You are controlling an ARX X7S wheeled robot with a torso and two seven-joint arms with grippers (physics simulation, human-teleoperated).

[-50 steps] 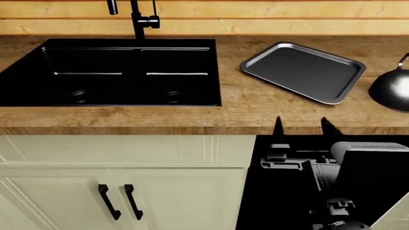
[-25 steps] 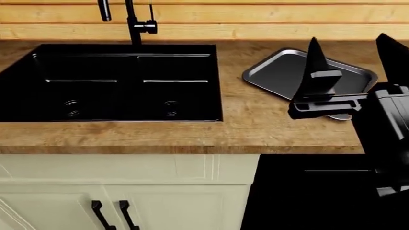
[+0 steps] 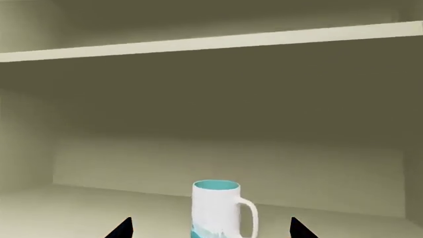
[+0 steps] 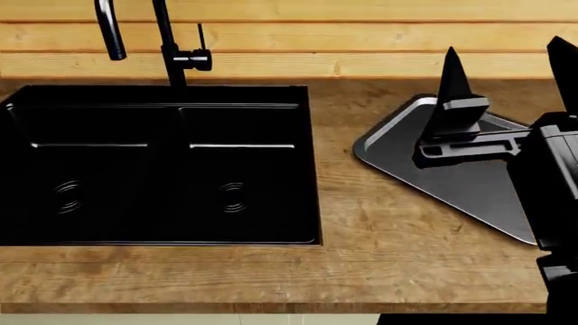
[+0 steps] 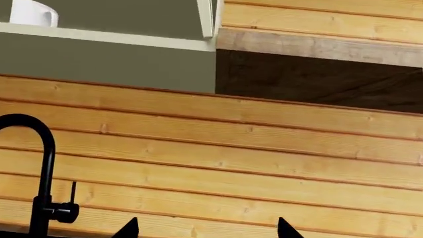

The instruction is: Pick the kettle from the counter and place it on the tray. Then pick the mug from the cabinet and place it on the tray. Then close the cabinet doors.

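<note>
The white mug (image 3: 217, 206) with a teal inside stands upright on the cabinet shelf, handle to one side. My left gripper (image 3: 211, 230) is open, its two dark fingertips on either side of the mug and short of it. Part of the white mug (image 5: 29, 12) also shows in the right wrist view. The dark grey tray (image 4: 470, 186) lies on the wooden counter (image 4: 361, 233), right of the sink. My right gripper (image 4: 507, 78) is open and empty above the tray; in the right wrist view (image 5: 206, 229) it faces the wall planks. The kettle is out of view.
The black double sink (image 4: 153, 162) fills the counter's left, with a black faucet (image 4: 162, 40) behind it, also seen in the right wrist view (image 5: 43, 168). Pale wooden wall planks (image 4: 316, 40) run behind. A cabinet door edge (image 5: 206, 17) hangs above the planks.
The head view has moved closer to the counter. My right gripper rose from below the counter edge to above the tray. The kettle has left the view.
</note>
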